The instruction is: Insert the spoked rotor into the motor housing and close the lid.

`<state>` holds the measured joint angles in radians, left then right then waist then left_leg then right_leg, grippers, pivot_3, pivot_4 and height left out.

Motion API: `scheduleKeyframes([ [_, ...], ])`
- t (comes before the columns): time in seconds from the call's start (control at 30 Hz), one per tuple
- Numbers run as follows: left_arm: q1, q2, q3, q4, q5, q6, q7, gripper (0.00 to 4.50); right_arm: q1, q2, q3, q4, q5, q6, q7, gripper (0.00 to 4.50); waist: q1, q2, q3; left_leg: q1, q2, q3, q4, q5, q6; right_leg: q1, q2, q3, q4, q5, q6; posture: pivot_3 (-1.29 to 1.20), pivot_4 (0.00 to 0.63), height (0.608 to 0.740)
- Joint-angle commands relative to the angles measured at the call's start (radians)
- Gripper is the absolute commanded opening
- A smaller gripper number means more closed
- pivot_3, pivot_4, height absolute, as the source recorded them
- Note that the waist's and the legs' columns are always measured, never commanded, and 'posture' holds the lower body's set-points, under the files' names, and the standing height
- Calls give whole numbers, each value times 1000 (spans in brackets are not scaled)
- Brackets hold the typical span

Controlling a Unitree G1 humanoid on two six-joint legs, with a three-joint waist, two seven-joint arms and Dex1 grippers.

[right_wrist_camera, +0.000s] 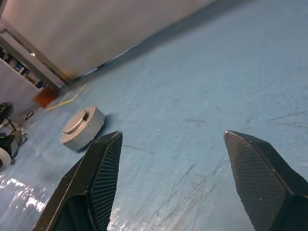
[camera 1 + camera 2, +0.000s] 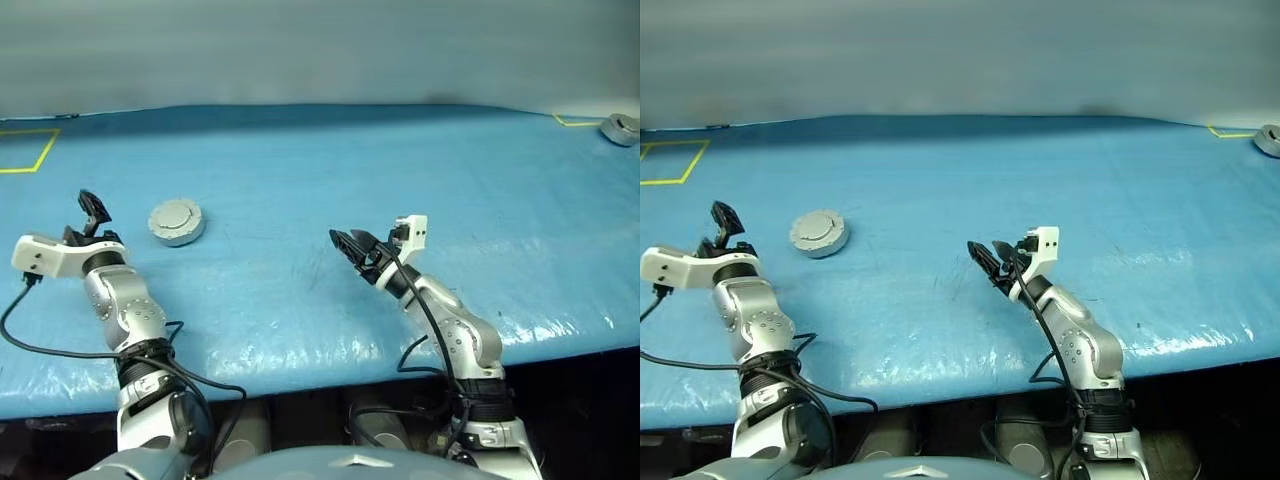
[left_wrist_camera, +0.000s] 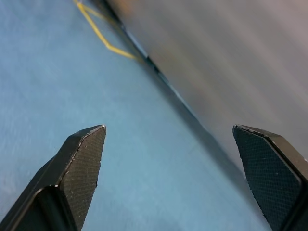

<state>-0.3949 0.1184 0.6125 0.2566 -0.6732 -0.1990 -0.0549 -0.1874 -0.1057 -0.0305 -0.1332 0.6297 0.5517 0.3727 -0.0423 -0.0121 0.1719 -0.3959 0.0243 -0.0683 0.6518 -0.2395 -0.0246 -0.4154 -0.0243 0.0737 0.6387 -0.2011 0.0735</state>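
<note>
The motor housing point(image 2: 181, 236) is a round silver-grey puck lying on the blue table, left of centre. Its lid point(image 2: 176, 216) lies flat and closed on top, plain silver face up. The spoked rotor is hidden. My left gripper point(image 2: 95, 210) hangs above the table to the left of the housing, apart from it. It is open, and in the left wrist view its fingers point(image 3: 82, 163) have only table between them. My right gripper point(image 2: 352, 245) is open near the table's middle, pointing left toward the housing point(image 1: 83, 127), well short of it and holding nothing.
A second grey round part point(image 2: 620, 129) sits at the far right corner, beside a yellow tape mark. Another yellow tape outline point(image 2: 30, 150) marks the far left. A grey wall runs behind the table's back edge.
</note>
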Motion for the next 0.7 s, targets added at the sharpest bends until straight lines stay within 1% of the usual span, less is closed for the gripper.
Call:
scheduleKeyframes([
  [0.03, 74, 32, -194, -188, -16, 49, -319, 4477, -5, -3, 16, -21, -109, -184, 30, 3568, 1, 0, 0, 0, 0, 0, 0, 0, 0, 0, 0, 0, -1, 0, 0, 0, 150, 740],
  [0.1, 130, 74, -316, -249, 28, 96, -447, 4477, -5, -14, 14, 7, -161, -231, 15, 3568, 3, 0, 0, -1, 0, 1, -1, 0, 0, 0, -1, 0, -3, 0, 0, 0, 150, 740],
  [0.17, 186, 151, -468, -289, 111, 149, -581, 4477, -5, -24, -15, 28, -152, -258, 39, 3568, 0, 0, 0, 0, 0, 1, -2, 0, 0, 0, 0, 0, -4, 0, 0, 0, 150, 740],
  [0.2, 205, 182, -521, -301, 134, 170, -631, 4477, -2, -34, -20, 33, -160, -280, 53, 3568, -3, 1, 0, 0, 0, 2, -2, 0, 0, 0, 0, 1, -4, 0, 0, 0, 150, 740],
  [0.23, 218, 213, -566, -303, 157, 186, -677, 4477, 2, -54, -16, 40, -183, -304, 69, 3568, -5, 1, 0, 1, 0, 2, -3, 0, 0, 0, 0, 1, -4, -2, -3, 0, 150, 740],
  [0.33, 238, 282, -662, -274, 258, 184, -752, 4477, 22, -134, 23, 53, -278, -348, 103, 3568, -14, 1, 0, 1, 0, 3, -4, 0, 0, -1, 0, 2, -4, -3, -5, 0, 150, 740],
  [0.43, 250, 325, -717, -249, 328, 157, -810, 4477, 45, -184, 37, 50, -300, -374, 153, 3568, -20, 1, 0, 2, 1, 3, -5, 0, 0, -1, 1, 2, -3, -4, -7, 0, 150, 740],
  [0.53, 253, 337, -723, -218, 369, 119, -826, 4477, 68, -225, 33, 40, -278, -398, 243, 3568, -20, 1, 0, 2, 2, 3, -5, 0, 0, -2, 1, 1, -1, -5, -8, 0, 150, 740],
  [0.6, 246, 331, -720, -185, 398, 77, -828, 4500, 74, -247, 28, 41, -264, -388, 286, 3917, -19, 1, 0, 2, 2, 3, -5, 0, 0, -2, 1, 1, -1, -5, -8, 0, 150, 740],
  [0.63, 246, 324, -718, -176, 394, 67, -837, 4500, 75, -265, 38, 46, -282, -386, 300, 4087, -18, 1, 0, 2, 2, 3, -4, 0, 0, -1, 1, 1, -1, -5, -8, 0, 150, 740],
  [0.67, 248, 318, -716, -171, 388, 62, -844, 4500, 74, -276, 44, 51, -296, -386, 307, 4475, -17, 1, 0, 2, 2, 3, -4, 0, 0, -1, 0, 2, -1, -5, -8, 0, 150, 740],
  [0.7, 251, 314, -716, -170, 385, 60, -848, 4500, 73, -279, 46, 56, -305, -391, 309, 4475, -17, 1, 0, 2, 2, 3, -3, 0, 0, -1, 0, 2, -1, -5, -8, 0, 150, 740],
])
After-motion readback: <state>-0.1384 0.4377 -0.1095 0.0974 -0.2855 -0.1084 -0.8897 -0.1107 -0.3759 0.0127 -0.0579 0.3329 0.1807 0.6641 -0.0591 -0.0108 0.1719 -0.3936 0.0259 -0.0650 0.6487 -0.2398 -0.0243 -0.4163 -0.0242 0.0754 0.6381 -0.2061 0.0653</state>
